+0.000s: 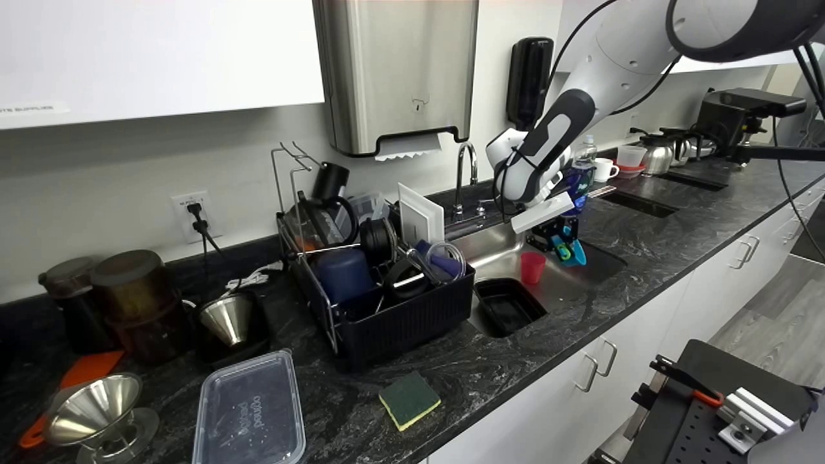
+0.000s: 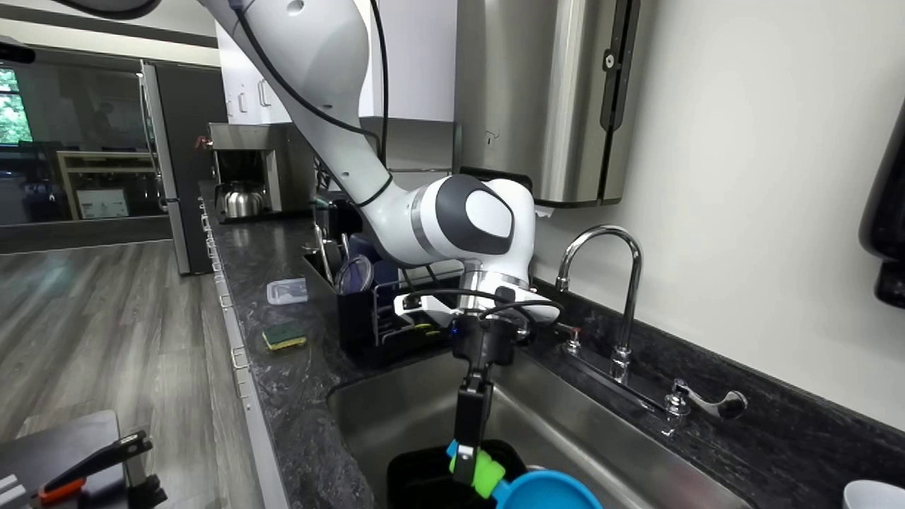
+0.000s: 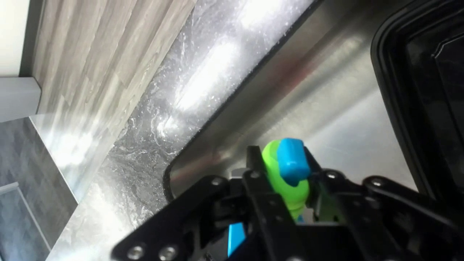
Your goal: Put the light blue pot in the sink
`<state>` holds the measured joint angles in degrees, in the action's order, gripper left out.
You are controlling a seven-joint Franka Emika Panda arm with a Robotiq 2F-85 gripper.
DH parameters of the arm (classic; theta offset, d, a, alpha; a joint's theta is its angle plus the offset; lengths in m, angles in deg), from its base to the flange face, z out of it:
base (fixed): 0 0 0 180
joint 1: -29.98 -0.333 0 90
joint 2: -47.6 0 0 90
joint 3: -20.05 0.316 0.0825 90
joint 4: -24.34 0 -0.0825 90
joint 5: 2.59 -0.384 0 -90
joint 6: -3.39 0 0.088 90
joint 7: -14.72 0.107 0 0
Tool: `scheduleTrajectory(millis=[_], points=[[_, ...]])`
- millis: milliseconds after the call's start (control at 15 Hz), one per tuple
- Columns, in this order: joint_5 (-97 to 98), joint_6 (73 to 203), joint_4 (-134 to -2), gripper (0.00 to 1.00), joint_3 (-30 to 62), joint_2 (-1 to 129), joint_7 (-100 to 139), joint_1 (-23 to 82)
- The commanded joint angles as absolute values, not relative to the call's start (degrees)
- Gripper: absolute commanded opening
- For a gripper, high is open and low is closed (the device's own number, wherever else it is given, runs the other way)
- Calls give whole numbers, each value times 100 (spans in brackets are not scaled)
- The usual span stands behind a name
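Wrist view: the tool (image 3: pixel 284 163) clasps the green handle (image 3: pixel 290 192) of the light blue pot (image 2: pixel 548 491).
Its fingers (image 3: pixel 255 158) sit on either side, parted only by the handle's thickness, with the handle's blue tip (image 3: pixel 293 159) showing between them. In both exterior views the pot shows within the outline of the sink (image 2: pixel 587 431), near a black tray (image 1: pixel 509 308); whether it touches the basin, I cannot tell. In an exterior view a red cup (image 1: pixel 532 267) stands between tray and pot.

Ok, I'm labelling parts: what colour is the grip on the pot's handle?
The handle grip is bright green, clearest in the wrist view.
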<state>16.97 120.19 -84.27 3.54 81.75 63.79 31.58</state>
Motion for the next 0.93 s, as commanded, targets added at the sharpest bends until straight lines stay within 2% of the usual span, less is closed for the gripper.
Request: scheduleTrajectory(millis=[0,867], points=[[1701,11733,-8243,7,344,8345,6483,3138],[1689,11709,-8174,7,326,8668,6538,3155]])
